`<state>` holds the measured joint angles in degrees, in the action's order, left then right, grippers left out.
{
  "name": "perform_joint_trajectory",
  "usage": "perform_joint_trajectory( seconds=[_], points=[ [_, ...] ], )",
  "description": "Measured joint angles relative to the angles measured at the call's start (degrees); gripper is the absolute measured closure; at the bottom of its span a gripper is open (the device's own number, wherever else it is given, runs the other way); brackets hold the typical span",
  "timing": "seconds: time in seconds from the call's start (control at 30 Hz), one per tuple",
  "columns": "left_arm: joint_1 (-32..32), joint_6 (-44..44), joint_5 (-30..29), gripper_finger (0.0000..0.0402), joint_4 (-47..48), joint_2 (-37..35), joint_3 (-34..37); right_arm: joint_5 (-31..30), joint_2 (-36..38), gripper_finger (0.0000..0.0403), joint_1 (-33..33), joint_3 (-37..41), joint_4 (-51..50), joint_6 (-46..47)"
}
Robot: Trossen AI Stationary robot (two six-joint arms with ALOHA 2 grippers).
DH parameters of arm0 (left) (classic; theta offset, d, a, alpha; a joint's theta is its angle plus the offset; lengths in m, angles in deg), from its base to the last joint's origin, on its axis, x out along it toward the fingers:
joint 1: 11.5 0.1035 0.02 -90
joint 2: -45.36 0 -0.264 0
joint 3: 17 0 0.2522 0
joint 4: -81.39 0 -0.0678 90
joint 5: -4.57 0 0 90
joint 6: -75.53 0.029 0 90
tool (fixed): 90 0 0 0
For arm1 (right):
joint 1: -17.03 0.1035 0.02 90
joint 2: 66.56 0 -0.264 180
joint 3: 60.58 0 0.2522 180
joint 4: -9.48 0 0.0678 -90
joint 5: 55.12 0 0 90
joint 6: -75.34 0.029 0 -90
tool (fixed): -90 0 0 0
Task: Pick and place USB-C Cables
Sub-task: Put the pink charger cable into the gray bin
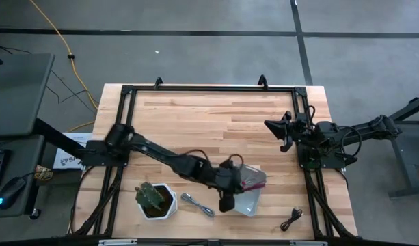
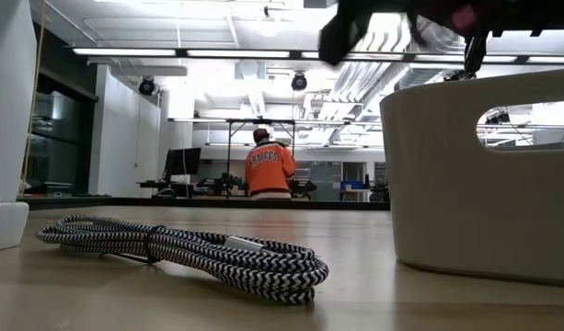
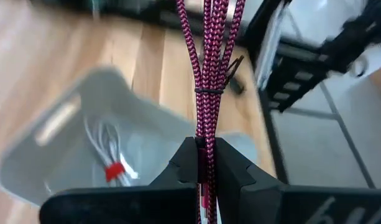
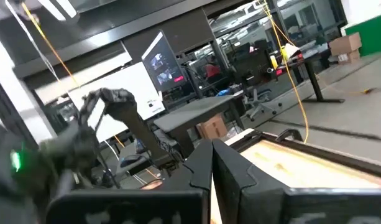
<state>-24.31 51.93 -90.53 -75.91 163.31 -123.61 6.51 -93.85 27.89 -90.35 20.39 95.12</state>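
Overhead, left gripper [image 1: 227, 202] clamped on the maroon cable [image 1: 250, 182], poised over the grey bin [image 1: 250, 205] near the table's [image 1: 216, 116] front edge, likely for a drop inside; silver-grey cable [image 1: 197, 204] beside the potted plant [image 1: 155, 199] and black cable [image 1: 291, 219] by the front right corner left waiting; right gripper [image 1: 283, 133] parked at the right side, pinched shut on nothing. Level with the tabletop, silver-grey bundle in the foreground, bin wall beside it, a person in orange far behind. Through the left wrist, maroon strands pinched between the fingers [image 3: 230, 171], dangling above the bin with the whitish cable [image 3: 109, 158] already inside.

The far tabletop [image 1: 209, 113] lies open; near, the plant pot [image 1: 156, 200] and bin [image 1: 249, 201] crowd it.
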Motion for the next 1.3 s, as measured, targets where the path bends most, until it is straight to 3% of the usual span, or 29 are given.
perform_joint_trajectory(
  seconds=[0.2,0.43,0.9,1.3],
  points=[
    [0.1,-4.9,1.6,0.0401,-1.2,5.9,-0.6,-0.5,0.0,0.0403,0.0,0.0,-0.1,9.2],
    [1.3,-4.5,3.2,0.0401,-0.9,8.1,-0.6,-0.4,-0.1,0.0403,0.0,0.0,0.4,16.3],
    [2.4,-5.7,3.6,0.0401,6.0,8.1,-0.6,-0.4,-0.1,0.0403,0.0,0.0,0.4,16.5],
    [2.4,-7.3,3.0,0.0401,6.1,8.1,-0.6,-0.4,-0.1,0.0403,0.0,0.0,-0.6,15.8]
  ],
)
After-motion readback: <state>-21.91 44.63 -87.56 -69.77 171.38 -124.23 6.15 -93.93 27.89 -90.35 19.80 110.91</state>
